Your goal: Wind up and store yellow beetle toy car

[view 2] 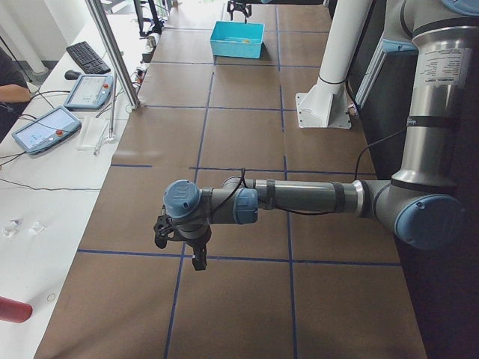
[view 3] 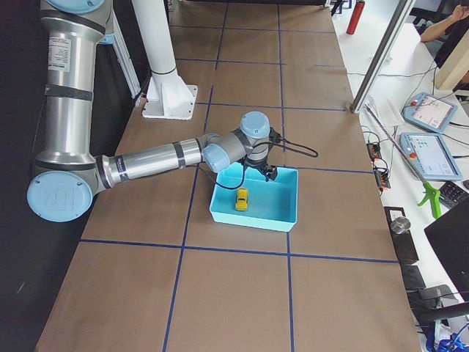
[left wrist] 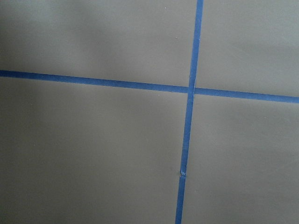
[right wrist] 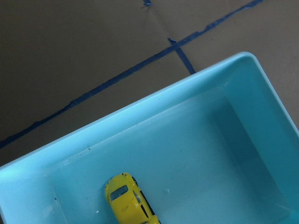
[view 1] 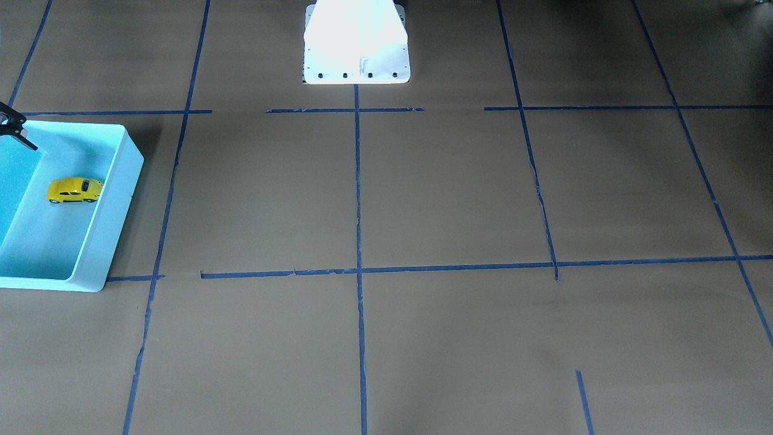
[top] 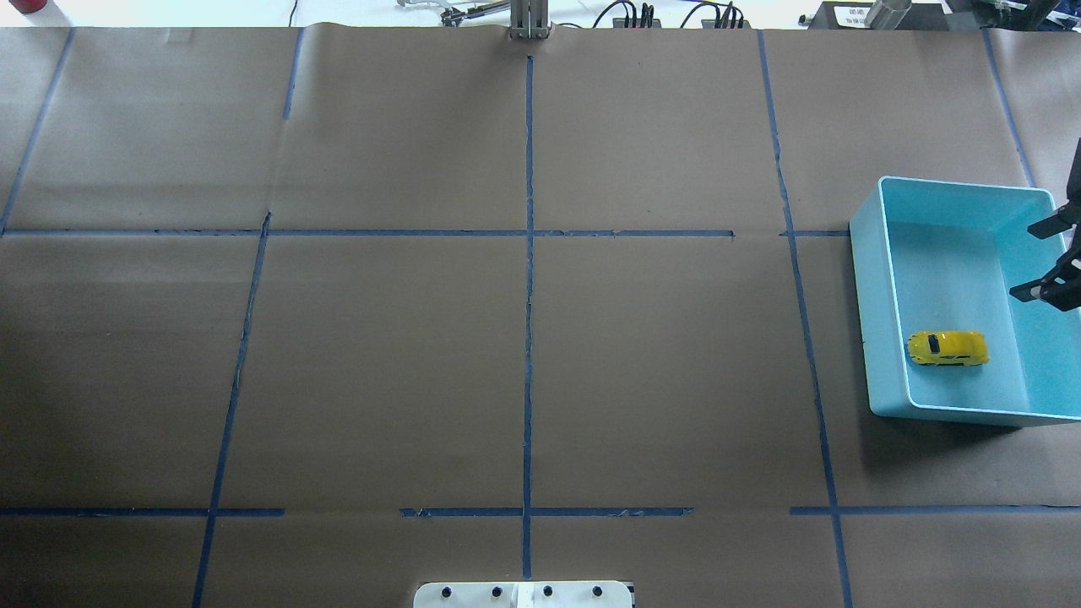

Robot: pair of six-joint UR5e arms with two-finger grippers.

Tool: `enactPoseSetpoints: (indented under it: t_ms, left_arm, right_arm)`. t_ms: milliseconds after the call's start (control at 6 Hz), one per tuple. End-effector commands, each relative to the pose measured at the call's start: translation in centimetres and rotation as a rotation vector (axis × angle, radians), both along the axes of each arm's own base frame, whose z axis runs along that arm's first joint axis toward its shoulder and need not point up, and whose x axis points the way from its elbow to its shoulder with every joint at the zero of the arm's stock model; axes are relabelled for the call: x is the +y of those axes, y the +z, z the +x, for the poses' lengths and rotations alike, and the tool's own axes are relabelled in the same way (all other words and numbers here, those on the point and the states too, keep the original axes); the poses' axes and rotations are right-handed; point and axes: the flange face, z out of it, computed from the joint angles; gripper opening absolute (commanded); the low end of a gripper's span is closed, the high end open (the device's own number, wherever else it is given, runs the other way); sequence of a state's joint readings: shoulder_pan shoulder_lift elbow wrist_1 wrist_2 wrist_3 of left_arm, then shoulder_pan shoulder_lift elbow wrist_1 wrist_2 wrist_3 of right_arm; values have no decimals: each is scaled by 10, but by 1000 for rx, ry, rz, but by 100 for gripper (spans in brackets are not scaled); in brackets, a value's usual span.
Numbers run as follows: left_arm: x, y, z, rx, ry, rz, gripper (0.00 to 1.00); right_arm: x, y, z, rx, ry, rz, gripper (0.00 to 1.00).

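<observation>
One yellow beetle toy car [top: 947,348] sits in the single turquoise bin [top: 874,304] at the right, the right gripper [top: 1023,262] is spread wide and empty over it, and the left gripper [view 2: 178,253] is open and empty too.

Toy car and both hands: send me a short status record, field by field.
bin: on the table, robot's right side
toy car: on its wheels inside the bin
right hand: open, empty, above the bin, clear of the car
left hand: above the table, far from the bin; open
</observation>
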State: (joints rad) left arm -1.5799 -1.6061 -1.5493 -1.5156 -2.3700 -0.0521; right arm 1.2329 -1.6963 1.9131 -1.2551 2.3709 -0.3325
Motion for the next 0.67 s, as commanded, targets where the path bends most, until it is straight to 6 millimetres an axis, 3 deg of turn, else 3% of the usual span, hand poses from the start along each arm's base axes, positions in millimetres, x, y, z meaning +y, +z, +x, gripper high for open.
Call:
enactPoseSetpoints:
  t_ms: [0, 167, 333, 500]
  left_arm:
    - [0, 0, 0, 0, 0, 0, 100]
    - [0, 0, 0, 0, 0, 0, 100]
    - [0, 0, 0, 0, 0, 0, 100]
    - [0, 0, 0, 0, 0, 0, 100]
  right_arm:
    - [8, 28, 46, 0, 264, -308, 100]
    - [8, 36, 71, -2, 411, -460, 100]
    - [11, 40, 117, -3, 526, -539, 100]
    - [20, 31, 138, -26, 559, -595, 100]
